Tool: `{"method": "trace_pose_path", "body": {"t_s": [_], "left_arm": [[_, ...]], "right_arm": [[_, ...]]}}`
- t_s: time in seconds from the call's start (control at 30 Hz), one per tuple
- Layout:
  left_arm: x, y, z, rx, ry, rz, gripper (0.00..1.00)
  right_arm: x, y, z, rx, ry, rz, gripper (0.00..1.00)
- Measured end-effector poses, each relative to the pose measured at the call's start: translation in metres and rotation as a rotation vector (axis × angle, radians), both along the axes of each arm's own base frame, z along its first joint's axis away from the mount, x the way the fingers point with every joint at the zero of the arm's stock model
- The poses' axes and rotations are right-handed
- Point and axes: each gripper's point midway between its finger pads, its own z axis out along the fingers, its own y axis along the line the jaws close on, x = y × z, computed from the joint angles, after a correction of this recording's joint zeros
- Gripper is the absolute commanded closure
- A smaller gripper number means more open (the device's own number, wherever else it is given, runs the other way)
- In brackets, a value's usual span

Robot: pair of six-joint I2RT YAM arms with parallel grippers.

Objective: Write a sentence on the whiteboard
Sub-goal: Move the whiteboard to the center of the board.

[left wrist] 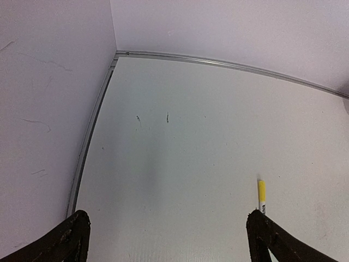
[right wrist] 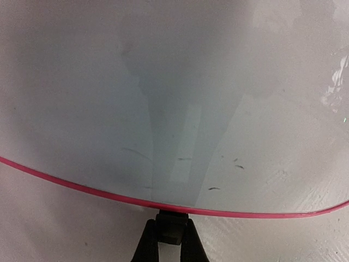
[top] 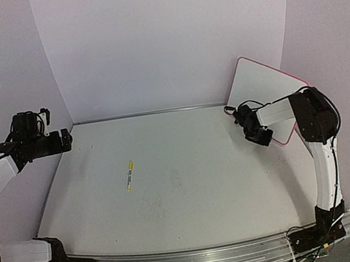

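We see a small stage with pale walls point(top: 168, 40) on three sides and a white table point(top: 192, 201) as the floor. A metal rail point(top: 146, 114) runs along the far edge of the table.

The whiteboard point(top: 274, 86) with its pink frame stands at the far right of the table. It is tilted and leans back against the right wall. From the right wrist view the whiteboard point(right wrist: 163, 82) fills almost the whole picture, and it carries a few short dark marks point(right wrist: 214, 189).

The right gripper point(top: 257, 128) is at the lower edge of the board, and its fingers are closed. Something small and black sits between the tips, right at the frame, and we cannot tell what it is.

The left gripper point(top: 65, 139) is raised at the far left, close to the left wall, with its fingers point(left wrist: 71, 240) spread wide and nothing between them.

A yellow marker point(top: 129, 175) lies flat on the table, left of the middle and well apart from both grippers. Nothing lies between it and the board.
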Motion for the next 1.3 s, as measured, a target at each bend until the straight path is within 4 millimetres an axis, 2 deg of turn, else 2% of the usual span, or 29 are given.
{"method": "trace_pose_path", "body": {"t_s": [0.2,0.4,0.6,0.7,1.07,1.3], "left_arm": [[0.000,0.000,0.000,0.000,0.000,0.000,0.01],[0.000,0.000,0.000,-0.001,0.000,0.000,0.01],[0.000,0.000,0.000,-0.001,0.000,0.000,0.01],[0.000,0.000,0.000,-0.001,0.001,0.000,0.01],[0.002,-0.001,-0.005,-0.003,0.016,-0.003,0.01],[0.005,-0.007,-0.015,-0.047,0.049,-0.009,0.02]], "right_arm": [[-0.008,0.043,-0.001,0.004,0.005,0.138,1.00],[-0.017,0.098,0.000,0.017,0.009,0.320,1.00],[-0.038,0.151,0.000,0.042,0.027,0.523,1.00],[-0.051,0.171,0.001,0.051,0.041,0.611,1.00],[-0.098,0.223,0.000,0.076,0.069,0.845,1.00],[-0.117,0.243,0.001,0.092,0.073,0.913,1.00]]}}
